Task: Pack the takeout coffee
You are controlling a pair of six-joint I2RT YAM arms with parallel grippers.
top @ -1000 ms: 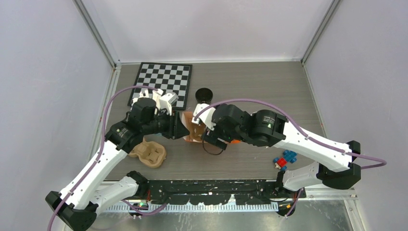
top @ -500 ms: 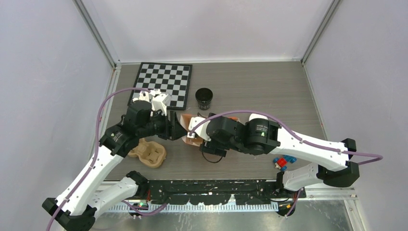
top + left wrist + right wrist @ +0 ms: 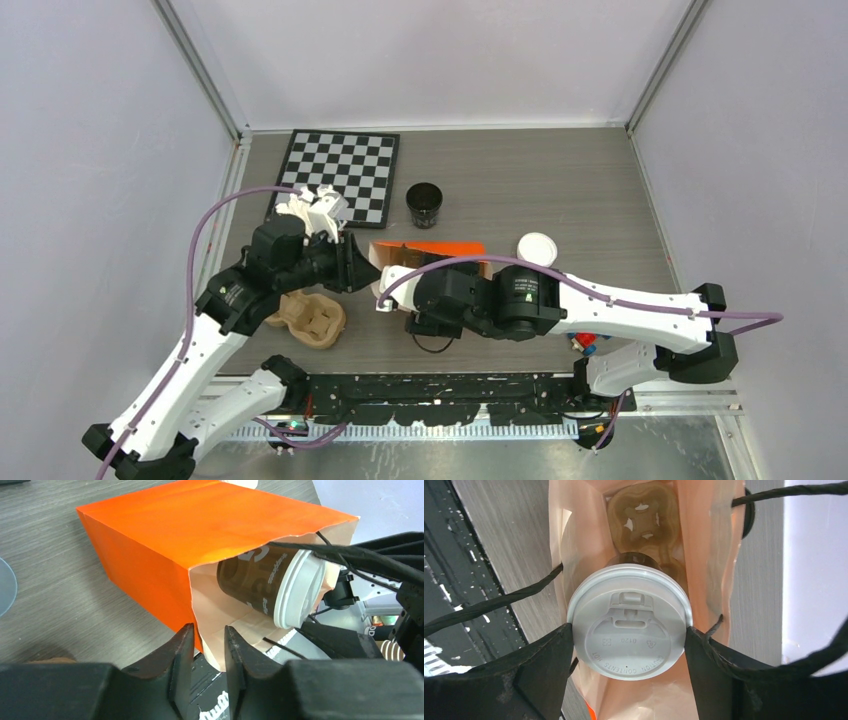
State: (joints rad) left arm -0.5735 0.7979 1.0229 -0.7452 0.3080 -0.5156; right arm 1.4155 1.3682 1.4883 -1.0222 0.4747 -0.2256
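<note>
Left tool [image 3: 205, 652] is closing around the mouth edge of the orange bag [image 3: 200, 535], which stands upright on the surface [image 3: 50, 580]. Right tool [image 3: 628, 645] clamps the lidded brown cup [image 3: 250, 580], set inside the bag mouth.

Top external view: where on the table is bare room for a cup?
The widest bare patch is the far right of the grey table, between the open black paper cup, the round white lid and the right wall. Crowded: the middle, around the orange paper bag with a white-lidded brown cup in its mouth.
</note>
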